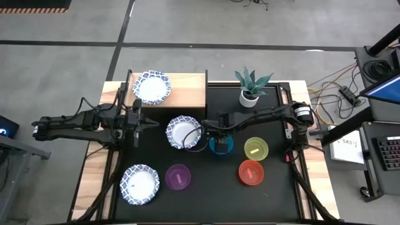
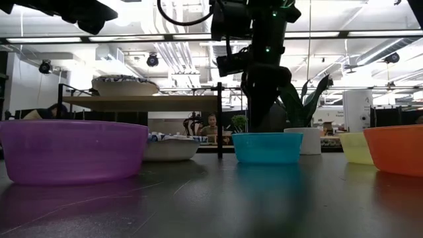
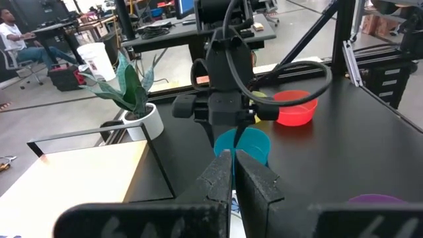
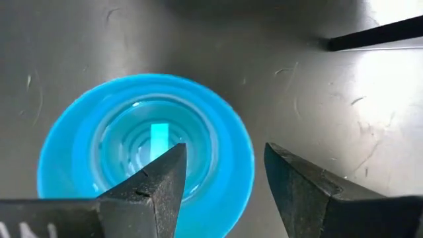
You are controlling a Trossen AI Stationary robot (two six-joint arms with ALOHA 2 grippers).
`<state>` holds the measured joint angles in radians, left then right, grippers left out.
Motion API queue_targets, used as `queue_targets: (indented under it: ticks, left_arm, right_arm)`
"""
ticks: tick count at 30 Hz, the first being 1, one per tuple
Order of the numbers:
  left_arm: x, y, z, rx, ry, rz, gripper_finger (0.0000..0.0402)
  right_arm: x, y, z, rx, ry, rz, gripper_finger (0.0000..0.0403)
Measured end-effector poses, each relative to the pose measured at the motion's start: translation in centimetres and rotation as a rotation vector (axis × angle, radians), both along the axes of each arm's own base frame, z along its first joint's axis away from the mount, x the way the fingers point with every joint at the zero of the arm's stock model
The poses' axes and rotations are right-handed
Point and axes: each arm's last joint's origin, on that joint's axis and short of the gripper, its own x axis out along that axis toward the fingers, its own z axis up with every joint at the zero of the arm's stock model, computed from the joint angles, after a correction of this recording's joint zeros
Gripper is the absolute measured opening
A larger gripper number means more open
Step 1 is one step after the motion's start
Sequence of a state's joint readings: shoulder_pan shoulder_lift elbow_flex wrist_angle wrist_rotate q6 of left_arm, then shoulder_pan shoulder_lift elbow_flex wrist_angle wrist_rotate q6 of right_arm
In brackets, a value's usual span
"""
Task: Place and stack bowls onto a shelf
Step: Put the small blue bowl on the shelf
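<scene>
right gripper: hangs directly over the blue bowl, fingers spread moderately and holding nothing; one finger is above the bowl's inside, the other outside its rim, so the rim lies between them.
blue bowl: on the black table straight below the right gripper, not lifted.
patterned bowl beside it: just beside the right gripper, on the side toward the left arm; rests on the table, close to the shelf's edge.
yellow bowl: near the right gripper, on the side toward the right arm's base; on the table.
red bowl: beyond the yellow one, farther from the shelf; on the table.
purple bowl: well apart from the right gripper, toward the table's front; on the table.
front patterned bowl: farthest from the right gripper, near the front corner on the left arm's side.
shelf: behind the right gripper, holding one patterned bowl; the rest of its wood top is bare.
left gripper: fingers closed together, empty, waiting beside the shelf and pointing toward the right gripper.
plant pot: behind the right gripper, next to the shelf.
progress: early, by my reading; one bowl is shelved, six visible bowls remain on the table, nothing is stacked.
step in hand: likely pinching the blue bowl's rim to lift it.
</scene>
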<state>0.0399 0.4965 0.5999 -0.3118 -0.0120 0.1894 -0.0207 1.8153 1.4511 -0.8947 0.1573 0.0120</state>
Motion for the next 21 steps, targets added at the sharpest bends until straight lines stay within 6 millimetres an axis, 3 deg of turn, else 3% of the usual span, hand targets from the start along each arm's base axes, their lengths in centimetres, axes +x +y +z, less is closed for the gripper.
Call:
queue_targets:
  ticks: [7,16,21]
  left_arm:
    - [0.0,0.0,0.0,0.0,0.001,0.0,0.0]
    - [0.0,0.0,0.0,0.0,0.001,0.0,0.0]
    - [0.0,0.0,0.0,0.0,0.001,0.0,0.0]
  right_arm:
    - [-0.1,-1.2,-0.3,-0.016,-0.006,-0.033,0.0194]
    - [-1.0,-1.6,-3.3,0.033,0.002,-0.036,0.0193]
    - [-1.2,-1.7,-3.6,0.038,-0.002,-0.061,0.0145]
